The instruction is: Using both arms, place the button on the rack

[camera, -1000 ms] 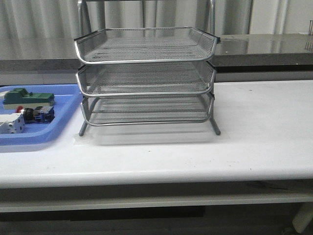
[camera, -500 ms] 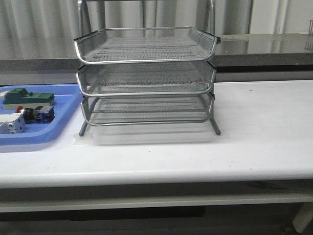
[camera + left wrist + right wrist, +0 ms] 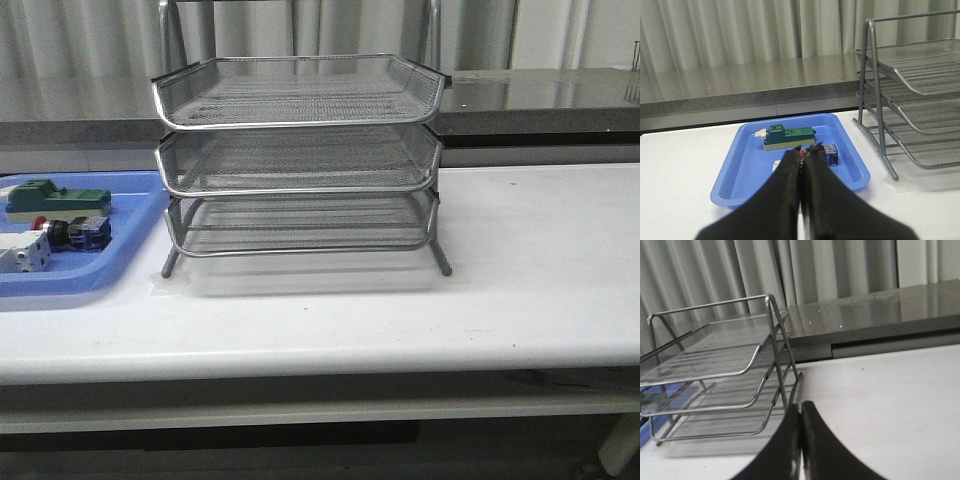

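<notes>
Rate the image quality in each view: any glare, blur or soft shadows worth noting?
Front view: even light, a faint soft shadow under the rack, glare on the dark counter behind. Left wrist view: the shut left gripper is dark and soft, the blue tray sharp. Right wrist view: slightly hazy, the right gripper a near-black silhouette.

This looked like a lab or test bench set up for robot work: a plain white table stood before pale pleated curtains that closed off the whole back, with a long grey counter running along behind it. On the table sat a wire-mesh rack and a blue plastic tray of small electrical parts, laid out bare and orderly like a staged trial, not a home
</notes>
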{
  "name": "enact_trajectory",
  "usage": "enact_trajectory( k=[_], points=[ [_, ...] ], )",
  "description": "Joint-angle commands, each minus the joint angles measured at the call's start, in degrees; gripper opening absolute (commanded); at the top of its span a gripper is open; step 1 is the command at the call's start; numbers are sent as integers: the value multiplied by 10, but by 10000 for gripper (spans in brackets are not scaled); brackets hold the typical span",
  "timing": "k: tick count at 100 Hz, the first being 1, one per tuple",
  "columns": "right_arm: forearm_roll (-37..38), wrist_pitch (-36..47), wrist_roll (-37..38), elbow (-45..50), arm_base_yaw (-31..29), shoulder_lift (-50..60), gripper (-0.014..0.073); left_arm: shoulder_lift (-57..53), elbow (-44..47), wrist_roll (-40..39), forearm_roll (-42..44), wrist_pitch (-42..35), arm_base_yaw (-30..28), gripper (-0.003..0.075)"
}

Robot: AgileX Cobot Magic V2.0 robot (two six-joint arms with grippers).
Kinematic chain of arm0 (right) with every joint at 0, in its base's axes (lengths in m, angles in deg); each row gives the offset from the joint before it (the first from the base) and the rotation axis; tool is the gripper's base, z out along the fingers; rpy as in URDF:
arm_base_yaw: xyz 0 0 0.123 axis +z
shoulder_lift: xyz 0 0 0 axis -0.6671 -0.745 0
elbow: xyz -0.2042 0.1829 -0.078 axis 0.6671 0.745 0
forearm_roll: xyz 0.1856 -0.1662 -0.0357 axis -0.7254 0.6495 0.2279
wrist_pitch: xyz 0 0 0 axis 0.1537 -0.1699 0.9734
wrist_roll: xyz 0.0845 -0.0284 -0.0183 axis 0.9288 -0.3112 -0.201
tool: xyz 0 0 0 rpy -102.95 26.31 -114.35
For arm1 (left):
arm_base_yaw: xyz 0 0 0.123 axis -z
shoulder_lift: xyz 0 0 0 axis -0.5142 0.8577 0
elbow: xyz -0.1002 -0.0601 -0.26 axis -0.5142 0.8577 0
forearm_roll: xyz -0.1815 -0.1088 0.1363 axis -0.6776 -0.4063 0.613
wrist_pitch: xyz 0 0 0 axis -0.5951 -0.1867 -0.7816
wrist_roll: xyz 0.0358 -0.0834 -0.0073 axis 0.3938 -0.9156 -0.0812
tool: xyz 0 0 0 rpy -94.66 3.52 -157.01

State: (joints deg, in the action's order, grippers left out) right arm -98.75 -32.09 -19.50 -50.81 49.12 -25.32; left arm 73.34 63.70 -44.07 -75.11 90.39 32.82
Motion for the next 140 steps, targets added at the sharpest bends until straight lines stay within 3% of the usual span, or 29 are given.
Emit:
enact_trajectory(
  k=[1,41,60,94,108,127,140],
  points=[
    [-9,-22,-2,-63,-4,-49,-57,-19,27,-6,-4,-46,4,-20],
    [-30,-247,-2,-281,-4,-324,-57,-19,27,-6,-4,-46,4,-20],
    [-65,-242,-2,-314,-4,-429,-57,-19,27,-6,-4,-46,4,-20],
    [-216,-233,-4,-314,-4,-555,-43,-19,27,-6,-4,-46,4,-20],
    [-267,-230,-5,-314,-3,-583,71,-19,27,-6,-4,-46,4,-20],
    [-305,-196,-9,-314,-3,-604,346,-19,27,-6,-4,-46,4,-20],
    [-314,-158,-9,-316,0,-624,374,-19,27,-6,-4,-46,4,-20]
  ],
)
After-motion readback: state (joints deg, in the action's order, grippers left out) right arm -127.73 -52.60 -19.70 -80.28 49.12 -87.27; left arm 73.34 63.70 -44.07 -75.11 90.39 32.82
